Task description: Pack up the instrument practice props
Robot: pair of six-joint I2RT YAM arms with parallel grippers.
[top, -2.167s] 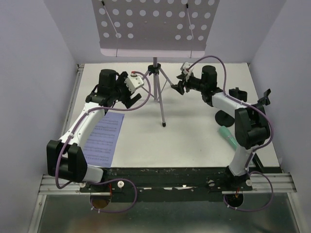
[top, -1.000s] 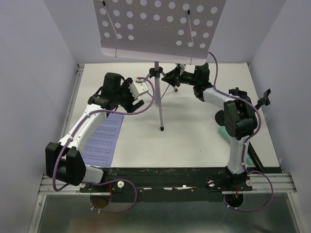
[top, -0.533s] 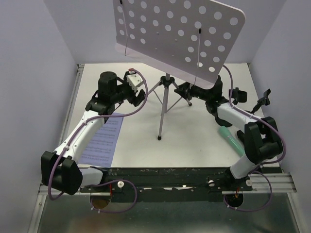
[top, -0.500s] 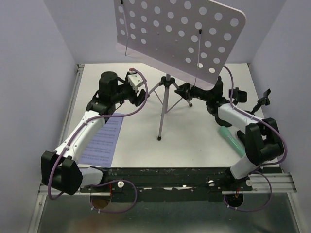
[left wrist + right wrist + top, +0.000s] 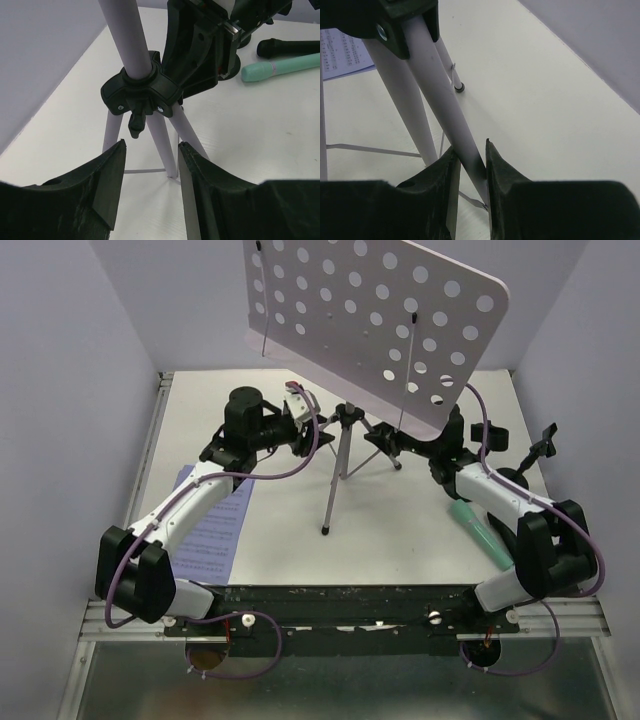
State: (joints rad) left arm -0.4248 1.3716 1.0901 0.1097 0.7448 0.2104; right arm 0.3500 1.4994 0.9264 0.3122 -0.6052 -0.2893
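Observation:
The silver tripod (image 5: 333,485) leans, and its pale perforated desk (image 5: 370,310) is tipped toward the right. My right gripper (image 5: 385,440) is shut on one tripod leg (image 5: 462,135), which is pinched between its fingers (image 5: 471,155). My left gripper (image 5: 310,432) sits just left of the black hub (image 5: 142,92). It is open, and another leg (image 5: 162,150) shows just past its fingertips (image 5: 151,150). The mint-green microphone (image 5: 480,530) (image 5: 287,66) lies at the right, with the black microphone (image 5: 290,46) beside it. Printed sheet music (image 5: 210,530) (image 5: 345,55) lies on the left.
A black clip holder (image 5: 540,445) stands at the far right by the wall. Grey walls close in the white table (image 5: 400,540) on three sides. The desk overhangs the right wrist.
The stand has swung and tilted to the right with my right gripper now holding its leg. My left arm has moved right up to the hub, and its jaws have narrowed.

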